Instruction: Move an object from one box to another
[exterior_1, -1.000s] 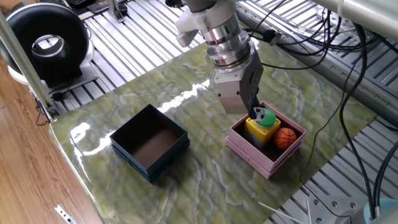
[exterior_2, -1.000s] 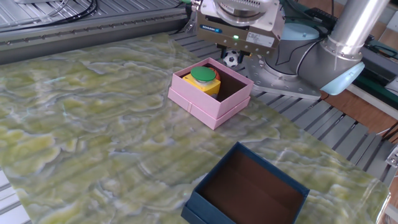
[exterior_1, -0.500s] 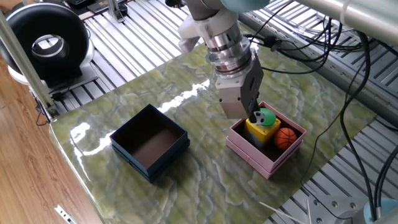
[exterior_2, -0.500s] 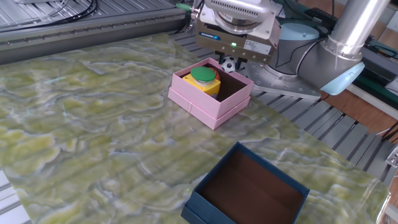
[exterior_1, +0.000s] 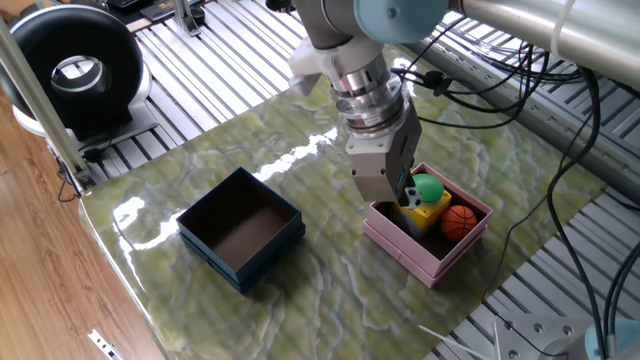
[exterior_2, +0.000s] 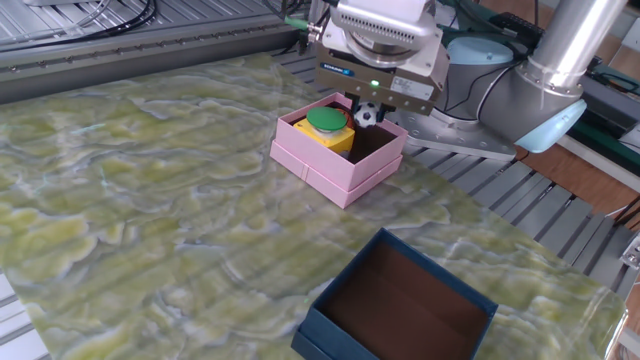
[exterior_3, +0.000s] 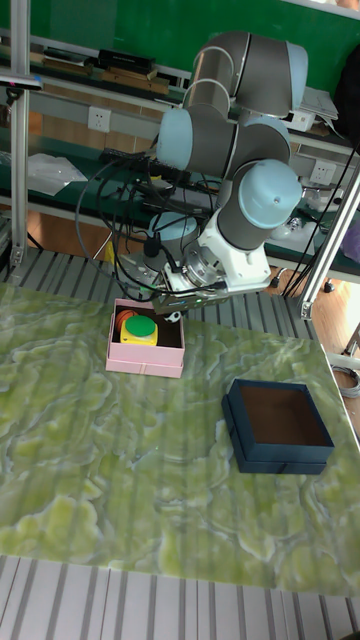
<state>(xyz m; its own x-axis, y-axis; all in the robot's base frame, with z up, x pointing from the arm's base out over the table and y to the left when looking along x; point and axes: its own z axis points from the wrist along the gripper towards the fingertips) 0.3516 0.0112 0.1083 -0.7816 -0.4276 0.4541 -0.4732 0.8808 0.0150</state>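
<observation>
The navy-blue box (exterior_1: 213, 261) (exterior_2: 316, 334) (exterior_3: 284, 455) stands with nothing on its brown floor. The pink box (exterior_1: 420, 258) (exterior_2: 335, 185) (exterior_3: 140, 365) holds a yellow block with a green round top (exterior_1: 428, 188) (exterior_2: 325, 122) (exterior_3: 140, 328) and an orange ball (exterior_1: 459, 221). My gripper (exterior_1: 408, 193) (exterior_2: 367, 113) (exterior_3: 172, 313) hangs just above the pink box's rim, shut on a small black-and-white ball (exterior_2: 368, 115). The ball sits beside the yellow block, over the box's open part.
A black round device (exterior_1: 70, 70) stands off the table at the far left. Cables (exterior_1: 520, 70) trail behind the arm. Metal slatted framing (exterior_1: 200, 60) surrounds the green marbled table (exterior_1: 300, 300).
The gripper has come down with the small ball, from above the pink box to about the level of its rim. The boxes and other objects have not moved.
</observation>
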